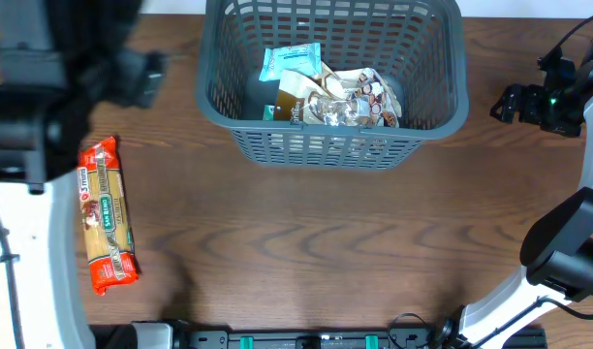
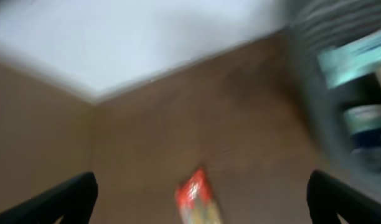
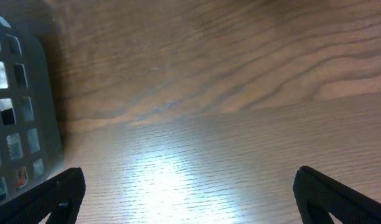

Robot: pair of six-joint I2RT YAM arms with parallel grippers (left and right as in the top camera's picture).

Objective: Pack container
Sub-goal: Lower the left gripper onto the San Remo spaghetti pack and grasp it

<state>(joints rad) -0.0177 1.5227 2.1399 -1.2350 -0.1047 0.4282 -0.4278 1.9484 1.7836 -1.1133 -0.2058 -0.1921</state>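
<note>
Near the far-left corner the left gripper (image 2: 202,185) is hanging above the table (image 1: 326,252), its jaws spread wide with nothing between them. Its blurred view is looking down on the red-and-orange packet (image 1: 108,215) lying lengthwise along the left edge, probably the next item to collect. At the middle of the far edge the container (image 1: 330,145) is sitting upright, already holding a light blue packet (image 1: 290,60) and crumpled brown-and-silver packets (image 1: 340,97). By the right edge the right gripper (image 3: 190,186) is waiting low over bare wood, fingers parted and empty, seemingly keeping clear beside the basket wall.
</note>
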